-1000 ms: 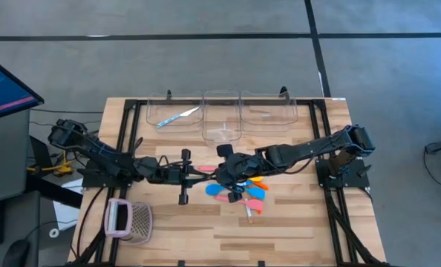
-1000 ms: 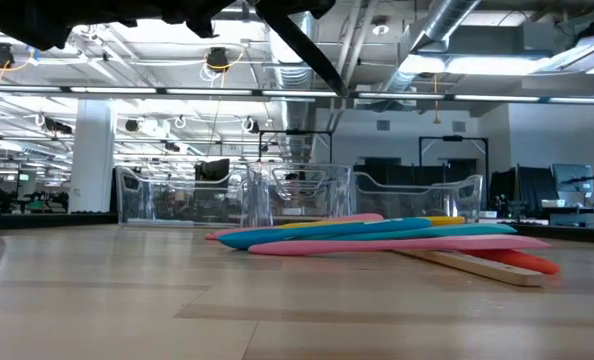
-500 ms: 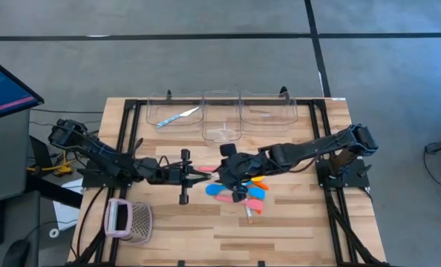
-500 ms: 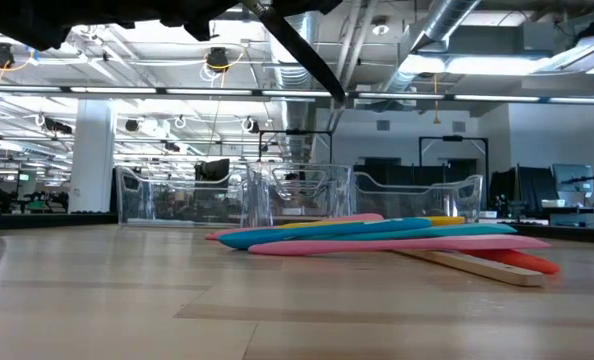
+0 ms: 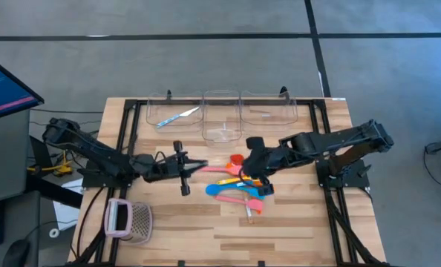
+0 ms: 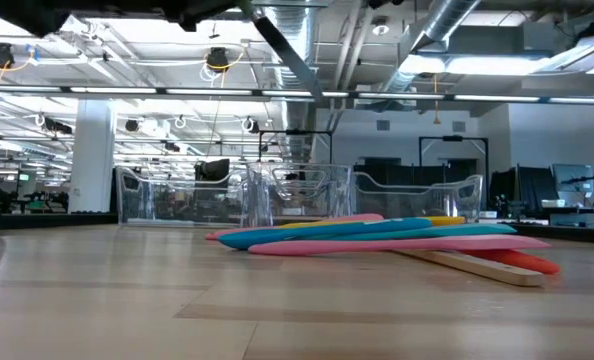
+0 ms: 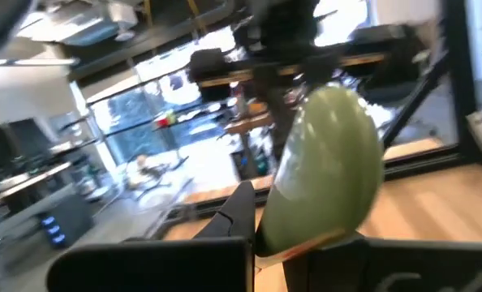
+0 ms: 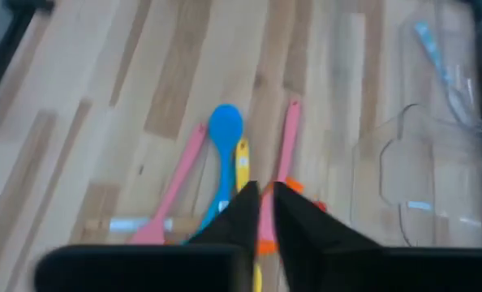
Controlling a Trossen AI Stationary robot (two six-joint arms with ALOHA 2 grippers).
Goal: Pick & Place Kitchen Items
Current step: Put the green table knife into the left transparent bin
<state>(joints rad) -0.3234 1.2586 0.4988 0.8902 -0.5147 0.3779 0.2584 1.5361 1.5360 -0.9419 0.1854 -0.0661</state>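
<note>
High view: the left gripper [image 5: 193, 165] hangs above the table at 9 o'clock from the utensil pile, its jaws pinching a pale green spoon [image 5: 200, 165]. The right gripper [image 5: 252, 169] sits over the pile's 1 o'clock side, beside the red spatula head [image 5: 236, 159]. The yellow spoon [image 5: 226, 180], blue spoon [image 5: 217, 190] and 2 pink spoons [image 5: 226, 198] lie fanned toward 7 o'clock. 3 clear bins [image 5: 222, 126] stand at 12 o'clock; the left one already holds teal-handled cutlery [image 5: 177, 116].

Low view: the pile lies flat and overlapping, the blue spoon across a pink one, with the wooden handle [image 6: 477, 265] underneath. Neither gripper's tips show here.

Left wrist view: the spoon's bowl sticks out past the fingers [image 7: 234, 217], gripped low on its neck. I judge this grip long-levered, so carry it level toward 12 o'clock and release low inside a bin.

Right wrist view: the fingers [image 8: 243, 207] are nearly pressed together, a slim gap between them and nothing visibly held. They need spreading before descending on 1 handle, ideally the outlying pink one.
</note>
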